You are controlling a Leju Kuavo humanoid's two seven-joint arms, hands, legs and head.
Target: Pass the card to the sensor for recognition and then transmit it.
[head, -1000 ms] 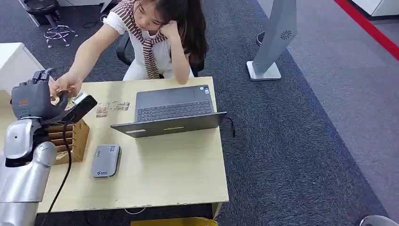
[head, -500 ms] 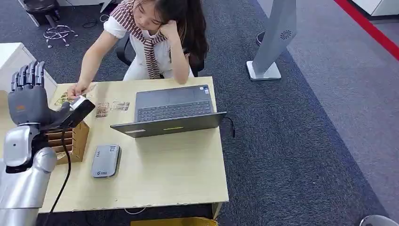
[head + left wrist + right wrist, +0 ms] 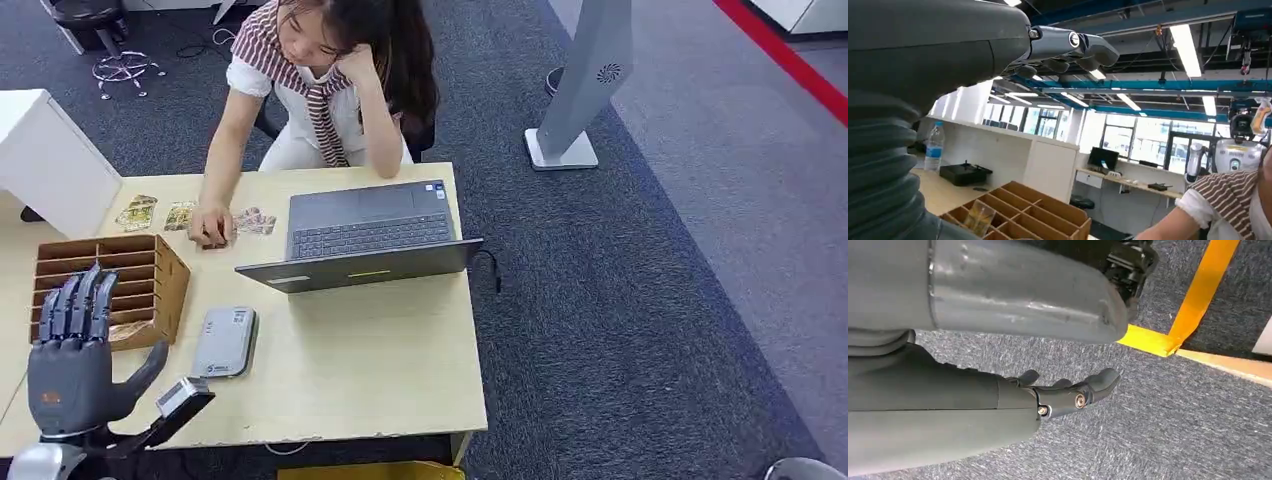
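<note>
Left hand (image 3: 72,372) empty, fingers apart.
I judge the handover complete: person's hand (image 3: 211,226) rests on cards (image 3: 255,221), desk (image 3: 380,350) 11 o'clock.

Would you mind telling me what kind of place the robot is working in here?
Most likely an office or lab: a desk with an open laptop, grey carpet underfoot, and a person seated opposite.
</note>
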